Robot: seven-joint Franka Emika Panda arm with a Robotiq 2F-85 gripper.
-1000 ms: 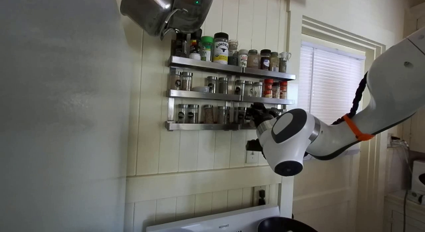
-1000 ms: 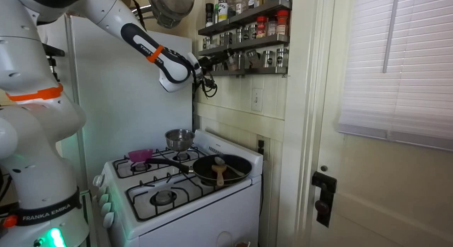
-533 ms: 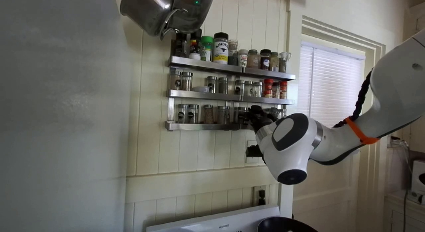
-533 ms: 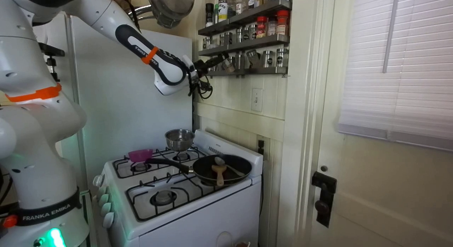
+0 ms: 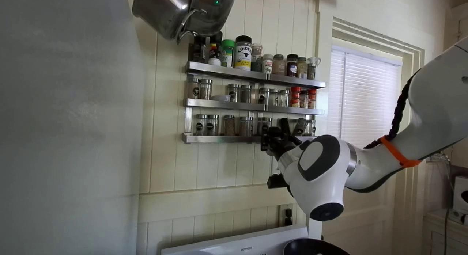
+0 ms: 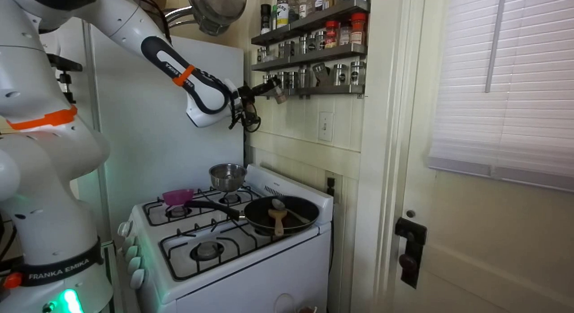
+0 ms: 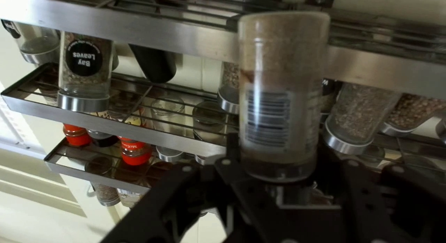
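Observation:
My gripper [image 6: 271,83] is shut on a spice jar [image 6: 280,97] with brownish powder, and holds it in front of the lowest wall shelf [image 6: 329,89]. In the wrist view, which stands upside down, the jar [image 7: 282,96] shows a barcode label and sits between the dark fingers [image 7: 277,156]. In an exterior view the gripper [image 5: 272,136] hides the jar. Behind it on that shelf are a tilted black container [image 5: 284,126], a leaning jar [image 5: 300,127] and an upright jar [image 5: 264,125]. A Bay Leaves jar [image 7: 83,67] also shows in the wrist view.
The middle shelf [image 5: 226,104] and top shelf [image 5: 226,69] carry many spice jars. Metal pots [image 5: 182,14] hang at upper left. Below is a stove [image 6: 251,268] with a black pan [image 6: 309,210], a metal bowl [image 6: 228,177] and a pink bowl [image 6: 178,197]. A fridge [image 6: 170,115] stands beside it.
My gripper has drawn back from the lowest shelf and moved down, with the jar in it. The jar has come away from the shelf and is tilted. The other jars have not moved.

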